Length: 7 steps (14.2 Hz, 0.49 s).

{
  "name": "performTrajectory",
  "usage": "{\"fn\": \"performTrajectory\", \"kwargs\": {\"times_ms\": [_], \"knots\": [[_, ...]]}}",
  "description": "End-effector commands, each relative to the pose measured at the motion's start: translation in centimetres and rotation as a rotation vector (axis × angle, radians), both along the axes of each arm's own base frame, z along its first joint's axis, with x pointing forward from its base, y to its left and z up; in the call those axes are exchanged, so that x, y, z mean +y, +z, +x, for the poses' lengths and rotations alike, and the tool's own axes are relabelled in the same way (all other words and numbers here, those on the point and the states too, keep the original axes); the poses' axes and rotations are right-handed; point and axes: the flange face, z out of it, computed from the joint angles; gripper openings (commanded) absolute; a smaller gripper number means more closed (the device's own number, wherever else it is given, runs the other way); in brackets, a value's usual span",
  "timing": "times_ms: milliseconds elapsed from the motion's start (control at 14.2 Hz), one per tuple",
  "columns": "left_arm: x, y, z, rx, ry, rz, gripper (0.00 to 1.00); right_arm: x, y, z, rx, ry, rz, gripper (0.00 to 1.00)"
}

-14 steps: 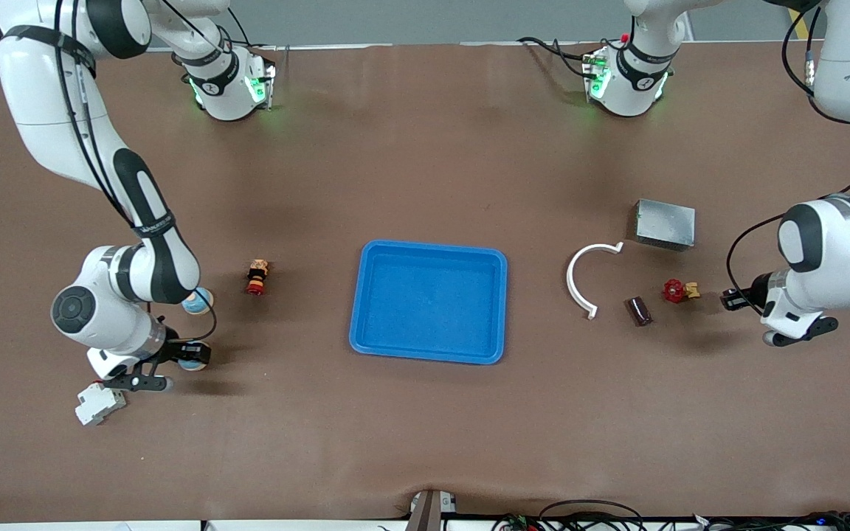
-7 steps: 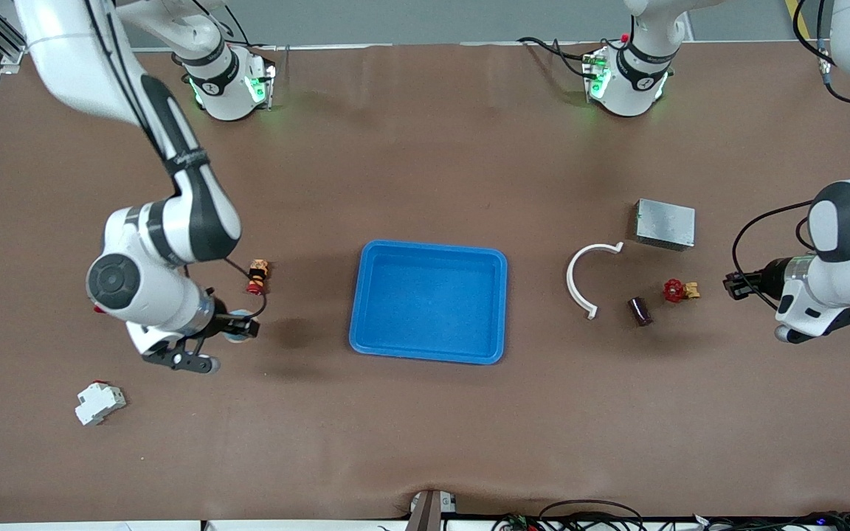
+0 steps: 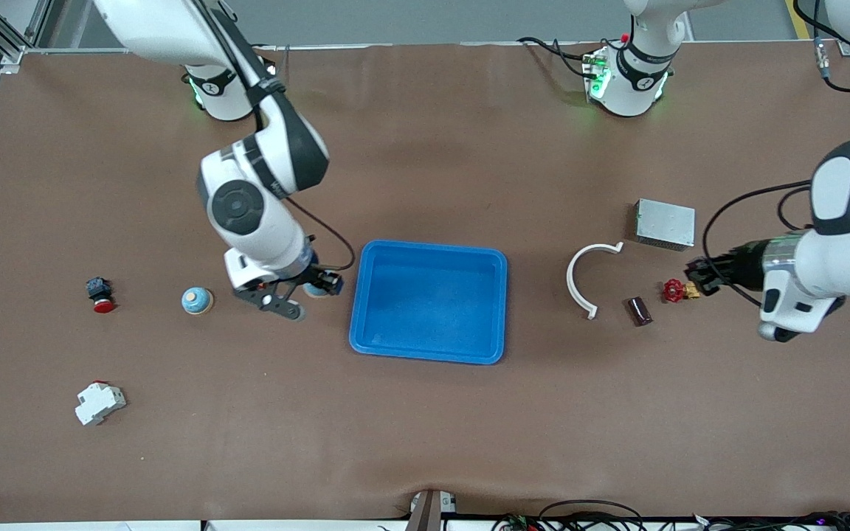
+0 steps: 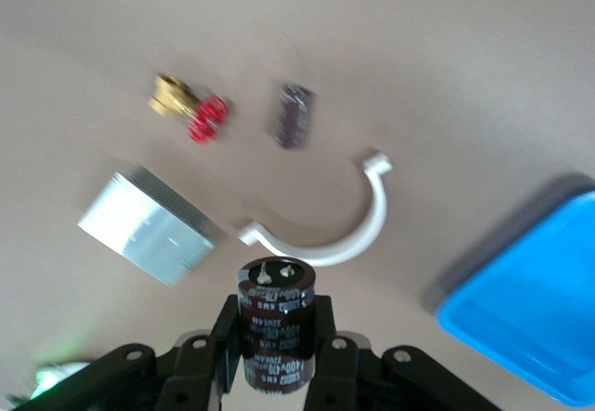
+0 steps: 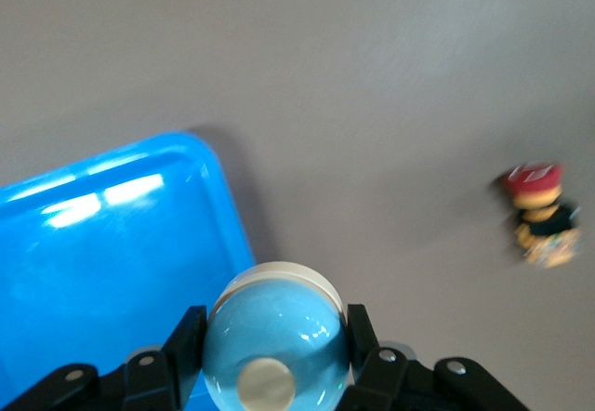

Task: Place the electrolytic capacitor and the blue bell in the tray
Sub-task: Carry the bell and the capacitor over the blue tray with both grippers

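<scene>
The bright blue tray (image 3: pixel 370 346) lies mid-table. My right gripper (image 3: pixel 319 284) is shut on a light blue bell (image 5: pixel 274 337) and holds it above the table, just beside the tray's (image 5: pixel 102 244) rim at the right arm's end. My left gripper (image 3: pixel 693 279) is shut on a dark brown electrolytic capacitor (image 4: pixel 276 323), up in the air by the red valve (image 3: pixel 674 290). A second capacitor (image 3: pixel 640 310) lies on the table beside the valve. A second blue bell (image 3: pixel 197 300) sits on the table toward the right arm's end.
A white curved clamp (image 3: pixel 586 276) and a grey metal box (image 3: pixel 665 223) lie toward the left arm's end. A black-and-red button (image 3: pixel 99 293) and a white breaker (image 3: pixel 99 403) lie toward the right arm's end. A red-capped orange button (image 5: pixel 539 216) shows in the right wrist view.
My right gripper has carried the blue bell from near the white breaker up to the tray's edge. My left gripper has moved toward the tray, to the red valve.
</scene>
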Motion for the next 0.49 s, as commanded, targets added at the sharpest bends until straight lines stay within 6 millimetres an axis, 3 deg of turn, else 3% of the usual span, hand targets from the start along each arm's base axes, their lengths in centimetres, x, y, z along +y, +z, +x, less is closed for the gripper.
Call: {"fn": "performTrajectory", "kwargs": {"times_ms": [0, 212, 424], "knots": [[-6.7, 0.8, -0.6, 0.025, 0.065, -0.008, 0.0, 3.0, -1.0, -2.4, -0.033, -0.081, 0.023, 0.0], [-14.5, -1.0, -1.4, 0.022, 0.088, 0.015, 0.0, 6.7, -4.3, -4.2, -0.049, -0.136, 0.029, 0.0], [-20.2, -3.3, -2.2, 0.008, 0.127, 0.022, 0.0, 7.9, -6.9, -4.5, -0.046, -0.149, 0.021, 0.0]]}}
